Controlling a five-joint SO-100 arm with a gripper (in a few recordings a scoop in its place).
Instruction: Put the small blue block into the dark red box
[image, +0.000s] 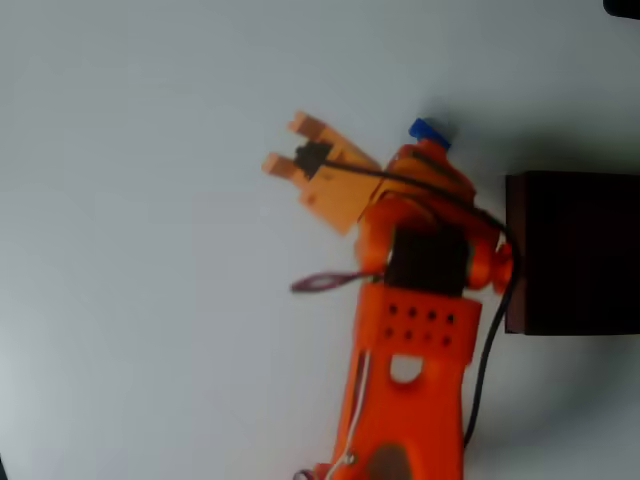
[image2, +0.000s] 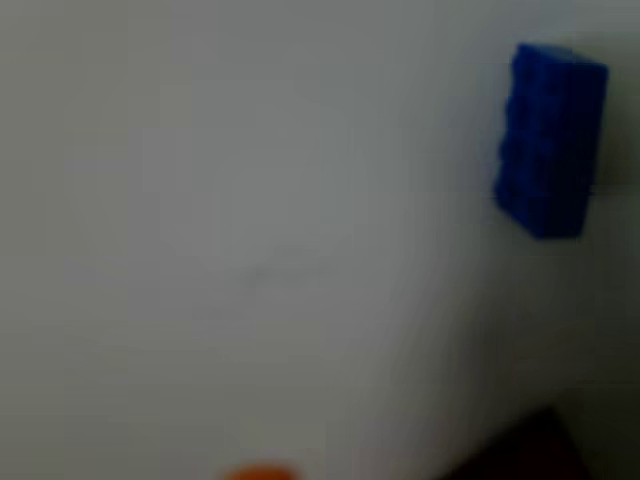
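Orange and pale at the tips, the gripper (image: 285, 145) points toward the upper left of the overhead view, its two fingers (image: 310, 126) spread apart with a clear gap between them and nothing held in that gap. Behind it the orange arm (image: 410, 330) runs down to the bottom edge of the picture, with a black cable (image: 490, 350) looping along its right side. Most of the small blue block (image: 430, 130) is hidden by the arm in the overhead view; only a bright blue corner peeks out above the arm's upper edge, lying on the white table (image: 140, 300), apart from the fingertips and to their right. At the right edge sits the dark red box (image: 575, 250), its inside near black, close beside the arm and well apart from the fingers. Through the wrist view, blurred, the block (image2: 550, 140) appears at the upper right as a blue oblong resting on the pale surface, and a dark corner that may be the box (image2: 530, 450) shows at the bottom right.
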